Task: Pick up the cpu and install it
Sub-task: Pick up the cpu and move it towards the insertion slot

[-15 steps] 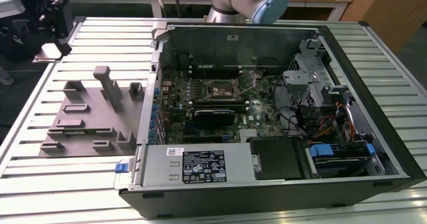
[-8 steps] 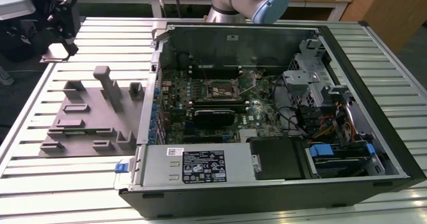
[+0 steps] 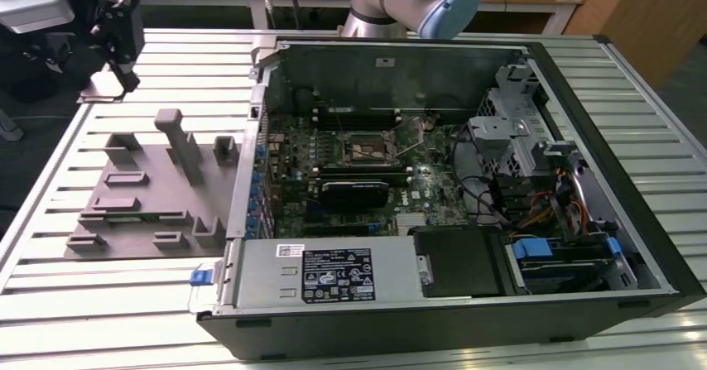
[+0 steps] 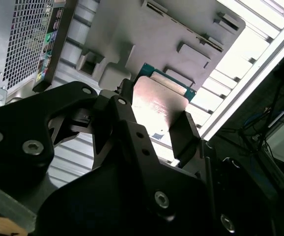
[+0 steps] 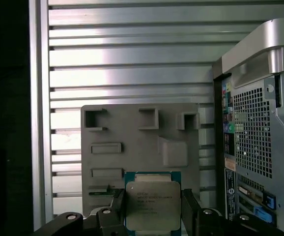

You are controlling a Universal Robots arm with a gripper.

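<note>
The cpu (image 5: 153, 204), a flat square chip with a silvery top plate and a thin green edge, is clamped between my gripper's (image 5: 153, 210) two black fingers (image 5: 117, 209). In the second wrist view the cpu (image 4: 161, 98) gleams between the same fingers, with my gripper (image 4: 154, 110) shut on it. In the exterior view my gripper (image 3: 119, 70) hangs at the far left, above the table beyond the grey tray (image 3: 132, 192), holding the pale cpu (image 3: 105, 88). The open computer case (image 3: 442, 188) lies to the exterior view's right, and the motherboard's cpu socket (image 3: 372, 147) shows near its middle.
The grey tray (image 5: 132, 132) has raised blocks and pockets and lies below the held chip on the slatted metal table (image 3: 99, 304). The case's rear panel (image 5: 260, 137) stands close beside the tray. Inside the case are a black heatsink (image 3: 353, 192), cables and a power supply (image 3: 320, 275).
</note>
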